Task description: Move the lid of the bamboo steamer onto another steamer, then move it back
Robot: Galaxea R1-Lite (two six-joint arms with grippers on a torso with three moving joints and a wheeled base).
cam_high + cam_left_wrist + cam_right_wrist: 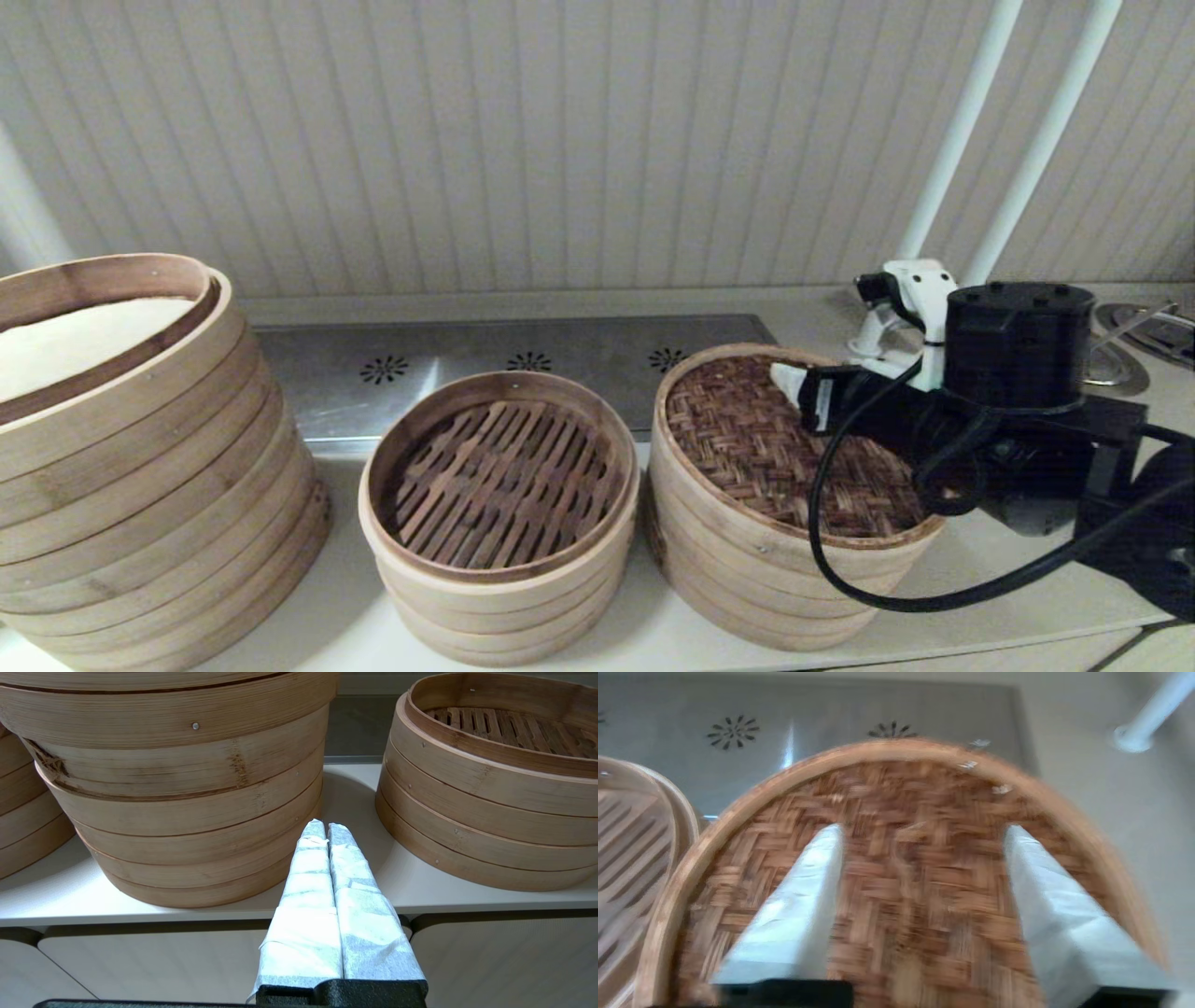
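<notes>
Bamboo steamer lid [766, 439], round with a dark herringbone-woven top in a pale hoop, sits on the right-hand pale-ringed steamer stack [747, 579], the right gripper [920, 882] spread wide above it (left gripper [327, 835] pressed closed, parked low), presumably for grasping.

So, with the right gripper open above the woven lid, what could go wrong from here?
1. The right gripper hangs open over the flat weave of the bamboo steamer lid, not its hoop rim; closing there may catch nothing.
2. The slatted basket stands close beside; a tilted lid could knock it.
3. The arm's black cable hangs against the steamer side and might snag.
</notes>
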